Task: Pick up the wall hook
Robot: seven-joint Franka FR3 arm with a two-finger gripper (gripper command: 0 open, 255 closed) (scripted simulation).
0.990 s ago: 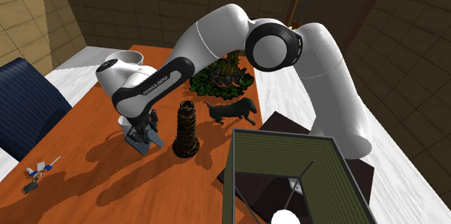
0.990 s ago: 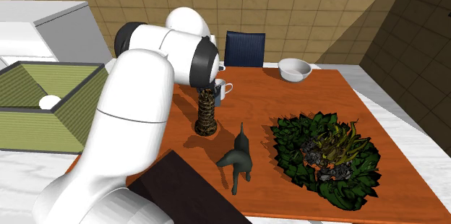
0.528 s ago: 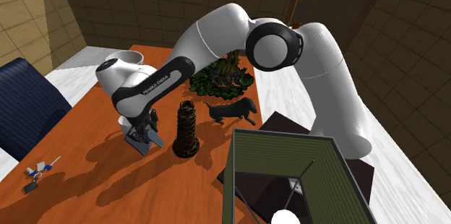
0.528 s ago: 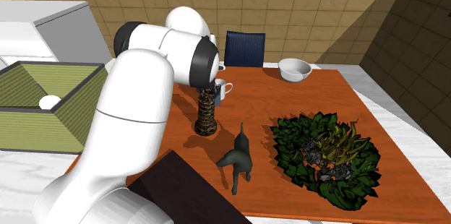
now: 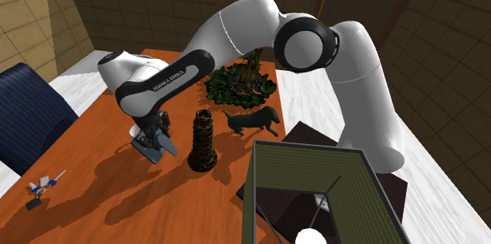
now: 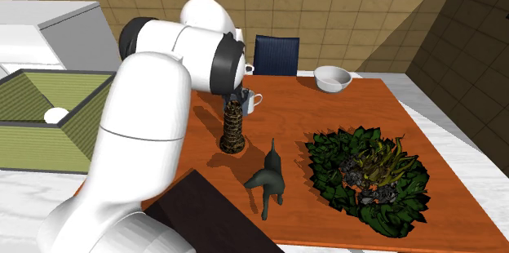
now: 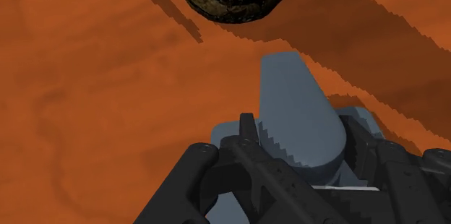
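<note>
Grey-blue wall hook (image 7: 300,110) raised, clasped in tool (image 5: 155,135).

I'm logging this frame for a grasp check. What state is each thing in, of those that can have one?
tool: shut on the wall hook
wall hook: held by the tool
tower figure: upright
dog figurine: standing on its legs
mug: upright
bowl: right way up
green bin: open at the top

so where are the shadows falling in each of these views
Shoulder view: the arm throws shadow over the orange table. Wrist view: shadow bands cross it beside the grey-blue wall hook. Second exterior view: a slanted shadow darkens the tiled wall at right.
</note>
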